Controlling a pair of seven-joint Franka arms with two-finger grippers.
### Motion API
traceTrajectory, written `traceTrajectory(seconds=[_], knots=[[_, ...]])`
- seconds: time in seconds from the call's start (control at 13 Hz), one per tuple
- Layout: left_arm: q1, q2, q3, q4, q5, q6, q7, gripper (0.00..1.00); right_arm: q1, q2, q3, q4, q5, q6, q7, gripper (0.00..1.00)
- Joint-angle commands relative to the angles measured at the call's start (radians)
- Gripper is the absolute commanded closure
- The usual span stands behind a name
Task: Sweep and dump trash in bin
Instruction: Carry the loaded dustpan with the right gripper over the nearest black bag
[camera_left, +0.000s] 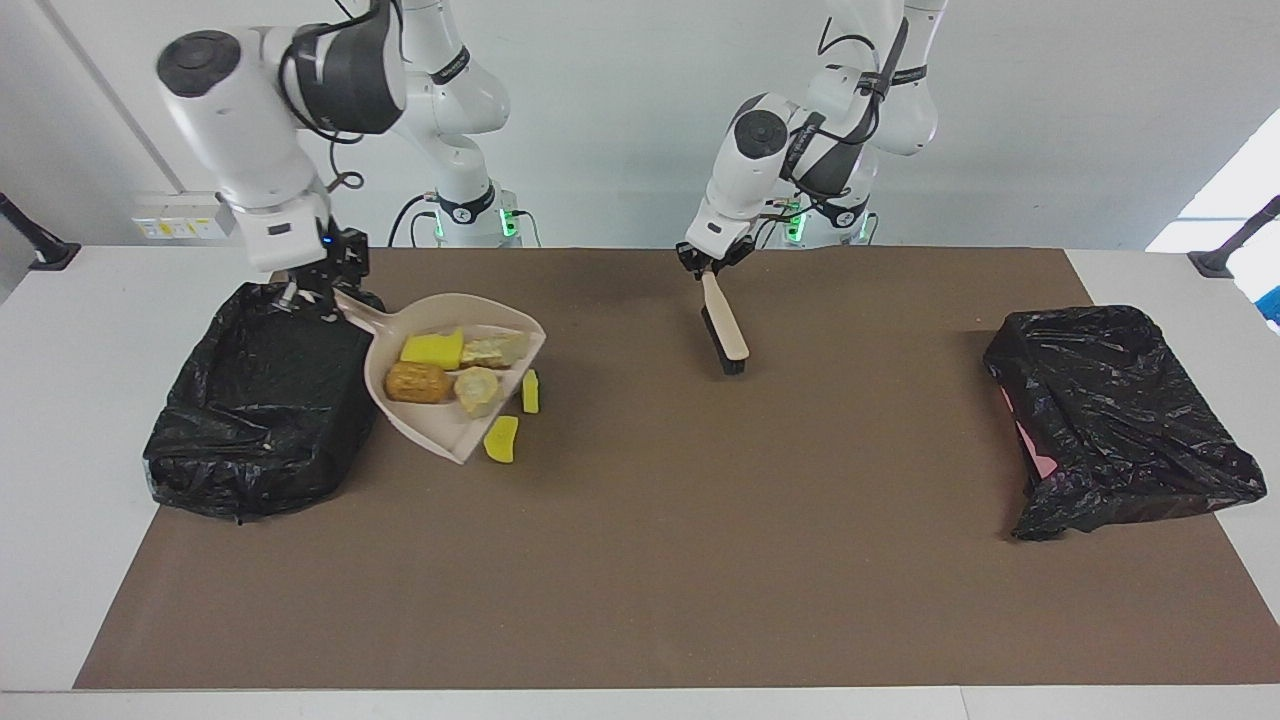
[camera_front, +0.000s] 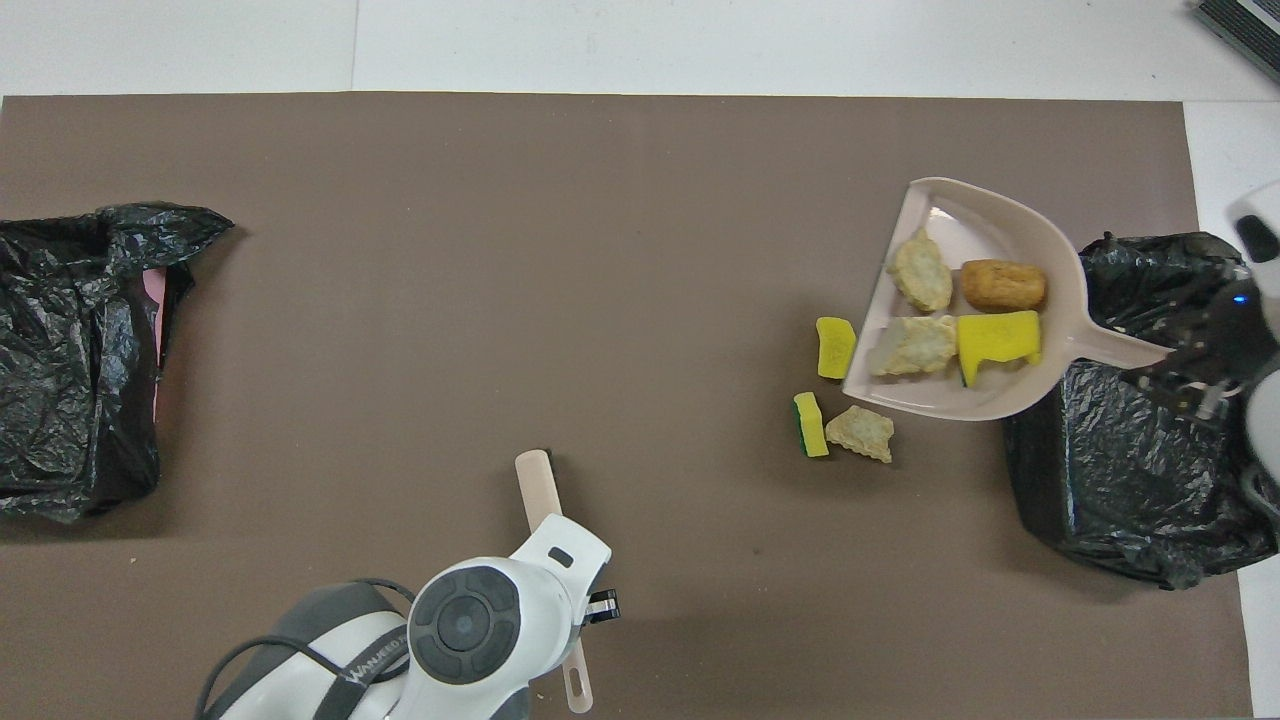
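Right gripper (camera_left: 318, 292): closed on the handle of the dustpan (camera_left: 455, 375); held over the rim of the bin (camera_left: 265, 395) at the right arm's end of the table.
Dustpan: lifted clear of the mat (camera_left: 640, 560), its handle end over the bin's edge, its open mouth pointing away from the bin toward the table's middle.
Trash in dustpan: four pieces are carried: a yellow sponge chunk (camera_left: 432, 349), an orange-brown cylinder (camera_left: 417, 382) and two beige lumps (camera_left: 494, 350).
Trash on mat: three pieces are left beside the dustpan's mouth, away from the bin: a yellow chunk (camera_front: 835, 347), a yellow chunk with a green edge (camera_front: 809, 425) and a beige lump (camera_front: 861, 433) touching it.
Left gripper (camera_left: 708, 263): clamped on the handle of the brush (camera_left: 723, 327); held over the mat, well apart from the bin, toward the table's middle.
Brush: hung tilted from the grip, bristle end lowest, close to the mat; contact cannot be told.
Second bin (camera_left: 1115, 420): black-lined, at the left arm's end of the table.
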Motion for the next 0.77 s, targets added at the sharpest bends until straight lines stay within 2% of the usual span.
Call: traceTrajectory(seconds=[0.0,0.15,0.23,0.46,0.62,0.69], knots=[[-0.074,-0.033,0.017,-0.099,0.019,0.112,-0.044,1.00,-0.173,-0.009,0.012,-0.022,-0.099,0.053,-0.150,1.00],[-0.083,-0.034,0.017,-0.107,0.019,0.110,-0.036,0.96,-0.267,-0.016,0.011,-0.022,-0.190,0.081,-0.248,1.00],[-0.071,-0.024,0.018,-0.097,0.019,0.106,-0.021,0.01,-0.296,-0.024,0.011,-0.029,-0.234,0.089,-0.259,1.00],[0.010,0.004,0.022,-0.028,0.019,0.077,-0.022,0.00,-0.300,-0.047,0.011,-0.109,-0.430,0.121,-0.287,1.00],[0.090,0.016,0.023,0.053,0.025,0.011,-0.021,0.00,-0.303,-0.049,0.009,-0.176,-0.481,0.176,-0.342,1.00],[0.140,0.021,0.022,0.086,0.061,-0.014,0.000,0.00,-0.293,-0.049,0.011,-0.174,-0.513,0.170,-0.356,1.00]])
